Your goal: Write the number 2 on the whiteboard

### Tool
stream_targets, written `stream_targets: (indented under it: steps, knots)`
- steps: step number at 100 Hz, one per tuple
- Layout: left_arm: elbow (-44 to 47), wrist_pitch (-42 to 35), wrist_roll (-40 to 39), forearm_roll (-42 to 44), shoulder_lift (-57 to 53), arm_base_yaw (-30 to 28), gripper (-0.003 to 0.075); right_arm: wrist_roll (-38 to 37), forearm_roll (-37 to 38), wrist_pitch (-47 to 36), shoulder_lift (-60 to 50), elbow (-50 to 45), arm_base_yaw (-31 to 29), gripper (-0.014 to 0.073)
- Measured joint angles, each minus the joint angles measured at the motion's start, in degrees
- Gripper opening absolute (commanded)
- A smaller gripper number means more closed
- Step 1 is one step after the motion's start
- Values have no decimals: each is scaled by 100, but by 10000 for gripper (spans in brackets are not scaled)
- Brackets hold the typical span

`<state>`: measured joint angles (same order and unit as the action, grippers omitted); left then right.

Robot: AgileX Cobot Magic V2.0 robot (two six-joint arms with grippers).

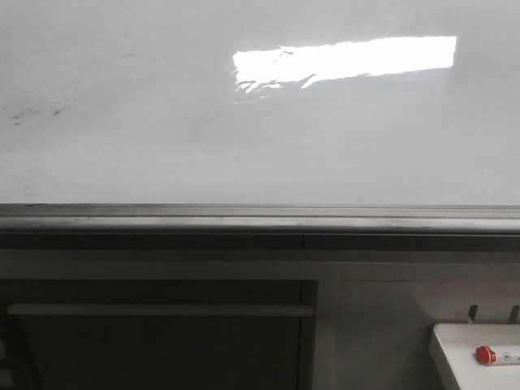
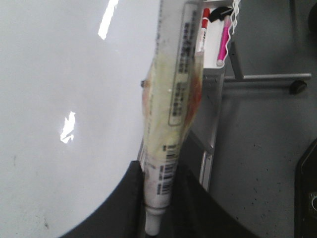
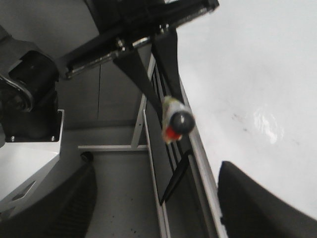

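Gripping a marker [image 2: 166, 144], left gripper [image 2: 153, 198] points its long axis along the whiteboard [image 2: 64, 99]; no 2 yet. Right gripper [image 3: 148, 198] stands open.

Black, ridged finger pads [image 3: 247, 198] — a white wrist housing [image 3: 29, 163] with small screws.

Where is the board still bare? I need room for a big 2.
The whiteboard is unmarked across its middle, between the faint smudges upper left, the glare above and the grey rail below. Crowded only lower right: the tray holding a red-capped marker.
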<state>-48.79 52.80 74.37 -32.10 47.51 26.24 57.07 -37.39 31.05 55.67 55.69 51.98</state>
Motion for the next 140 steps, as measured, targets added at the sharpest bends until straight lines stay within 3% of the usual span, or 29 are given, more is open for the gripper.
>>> stream_targets:
  steps: [20,47,84,103,119,127,140]
  knots:
    - [0,245,27,111,0,0,-20,81,-37,-637,636,242,556,463]
    - [0,283,36,113,0,0,-20,106,-555,-711,1232,481,632,438]
    - [0,366,47,113,0,0,-20,106,-839,-753,1501,493,632,157]
    - [0,436,33,113,-3,20,-20,128,-811,-883,1504,514,632,-63]
    - [0,425,-1,100,-13,20,-15,140,-789,-912,1513,514,610,-78]
    - [0,404,-1,63,-37,20,51,140,-789,-947,1513,514,610,-78]
    - [0,281,-21,-31,-117,20,312,140,-790,-988,1513,514,610,-78]
